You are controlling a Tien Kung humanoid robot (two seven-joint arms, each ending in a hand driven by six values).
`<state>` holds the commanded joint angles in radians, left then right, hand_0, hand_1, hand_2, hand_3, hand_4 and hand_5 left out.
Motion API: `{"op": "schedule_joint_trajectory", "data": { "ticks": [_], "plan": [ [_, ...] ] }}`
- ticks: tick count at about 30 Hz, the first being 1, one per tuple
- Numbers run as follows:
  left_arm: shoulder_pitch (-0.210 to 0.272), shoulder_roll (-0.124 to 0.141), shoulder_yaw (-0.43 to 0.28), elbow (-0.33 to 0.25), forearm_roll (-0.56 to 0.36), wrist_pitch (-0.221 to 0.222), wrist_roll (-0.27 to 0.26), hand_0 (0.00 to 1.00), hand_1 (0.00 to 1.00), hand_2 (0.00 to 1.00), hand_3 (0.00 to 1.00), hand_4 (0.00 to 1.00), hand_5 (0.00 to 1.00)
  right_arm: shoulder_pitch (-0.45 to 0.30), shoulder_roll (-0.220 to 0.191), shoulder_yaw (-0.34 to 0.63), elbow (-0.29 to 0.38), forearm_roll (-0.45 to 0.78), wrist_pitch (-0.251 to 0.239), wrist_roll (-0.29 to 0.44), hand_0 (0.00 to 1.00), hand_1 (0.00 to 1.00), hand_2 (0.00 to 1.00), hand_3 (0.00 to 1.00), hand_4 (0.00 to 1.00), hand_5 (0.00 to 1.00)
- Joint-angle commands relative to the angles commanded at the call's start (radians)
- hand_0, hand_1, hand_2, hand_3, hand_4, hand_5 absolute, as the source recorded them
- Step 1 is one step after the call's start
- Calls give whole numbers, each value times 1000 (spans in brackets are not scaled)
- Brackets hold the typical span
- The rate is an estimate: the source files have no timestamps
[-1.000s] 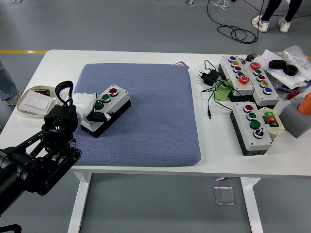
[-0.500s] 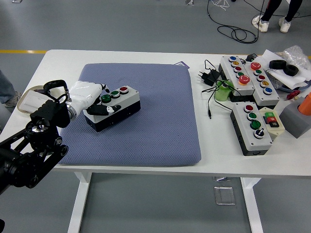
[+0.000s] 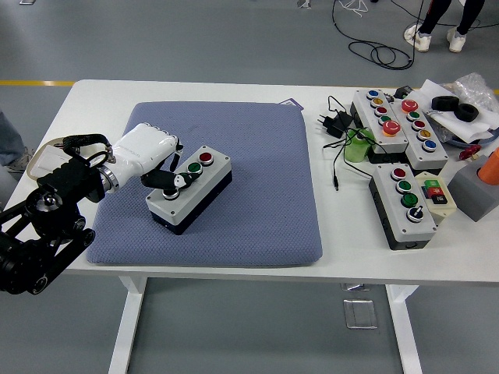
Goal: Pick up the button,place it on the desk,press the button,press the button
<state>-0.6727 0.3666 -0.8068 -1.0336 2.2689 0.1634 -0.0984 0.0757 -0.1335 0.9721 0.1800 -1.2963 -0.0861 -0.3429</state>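
Our left hand [image 3: 148, 152] has its fingers [image 3: 173, 181] on top of the near-left end of the button box [image 3: 189, 188]. The box's long axis runs diagonally toward far-right on the blue mat [image 3: 257, 179]. We see no right hand.

Bare blue mat [image 3: 257, 179] right of button box [image 3: 191, 187]; boxes [image 3: 405, 199] crowd the right.

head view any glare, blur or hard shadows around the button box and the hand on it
Head view: even, soft light and no blown-out glare on the button box; only a faint shadow under it on the blue mat. The left hand and box look sharp, without motion smear. The white table is bright but keeps detail.
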Motion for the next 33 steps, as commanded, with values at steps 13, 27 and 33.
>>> {"op": "schedule_joint_trajectory", "data": {
  "ticks": [13,27,33],
  "plan": [
    [29,12,-85,-199,-80,-32,258,327,526,619,883,998,926,-2,1,12,0,-16,2,-2,634,457,615,565,307,235],
    [41,-102,-81,-312,-313,-288,696,930,997,998,998,998,938,-3,-1,13,0,-19,3,-2,634,456,615,565,307,234],
    [61,-151,-100,-276,-299,-319,716,951,998,998,998,998,932,-2,-2,10,0,-14,2,0,634,456,615,565,307,235]
  ]
}}
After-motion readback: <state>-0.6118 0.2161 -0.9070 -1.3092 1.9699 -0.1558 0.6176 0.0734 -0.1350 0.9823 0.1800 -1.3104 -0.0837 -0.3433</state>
